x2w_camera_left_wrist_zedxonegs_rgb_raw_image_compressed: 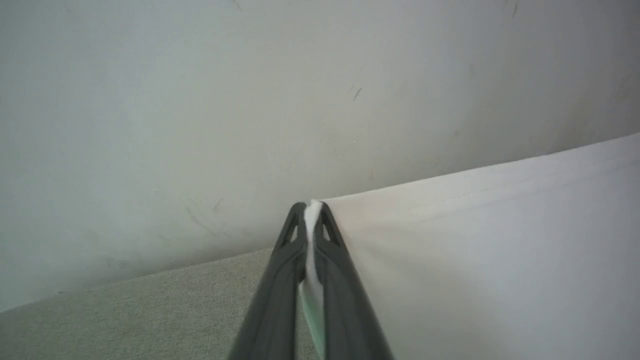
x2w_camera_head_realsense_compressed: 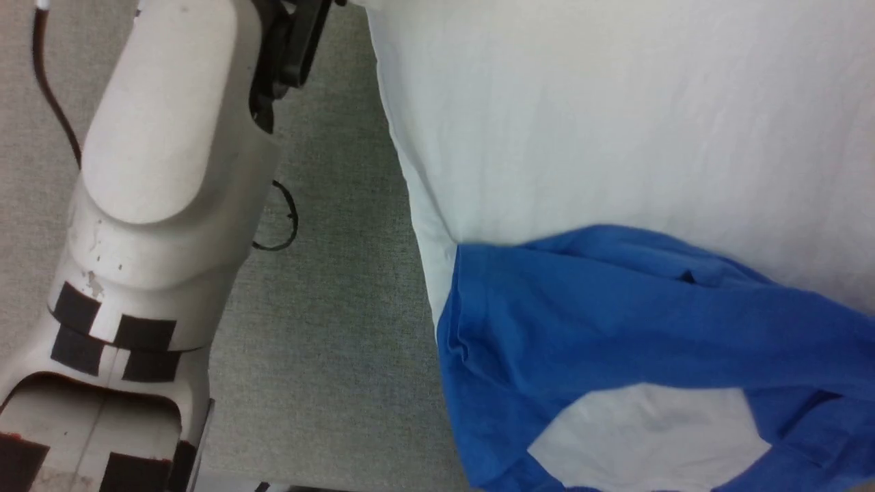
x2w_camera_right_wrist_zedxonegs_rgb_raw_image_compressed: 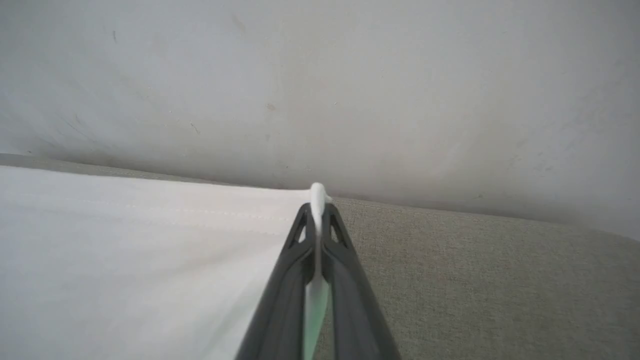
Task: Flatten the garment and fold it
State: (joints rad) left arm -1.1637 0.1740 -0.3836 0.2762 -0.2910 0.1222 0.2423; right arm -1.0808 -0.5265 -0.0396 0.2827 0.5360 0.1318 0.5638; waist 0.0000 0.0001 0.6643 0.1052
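The garment (x2w_camera_head_realsense_compressed: 615,130) is a white T-shirt with a blue sleeve (x2w_camera_head_realsense_compressed: 615,321) folded across its lower part, spread on a grey fabric surface. In the left wrist view my left gripper (x2w_camera_left_wrist_zedxonegs_rgb_raw_image_compressed: 312,207) is shut on a white corner of the garment (x2w_camera_left_wrist_zedxonegs_rgb_raw_image_compressed: 500,250), cloth pinched between its dark fingers (x2w_camera_left_wrist_zedxonegs_rgb_raw_image_compressed: 280,280). My right gripper (x2w_camera_right_wrist_zedxonegs_rgb_raw_image_compressed: 316,200) is likewise shut on another white corner of the garment (x2w_camera_right_wrist_zedxonegs_rgb_raw_image_compressed: 125,250), with a tuft of cloth poking past its tips. The hem runs taut away from each gripper.
My pale left forearm (x2w_camera_head_realsense_compressed: 157,171) with black marker squares rises along the left of the head view over the grey fabric surface (x2w_camera_head_realsense_compressed: 328,307). A pale wall (x2w_camera_left_wrist_zedxonegs_rgb_raw_image_compressed: 250,100) stands right behind the surface's far edge, close ahead of both grippers.
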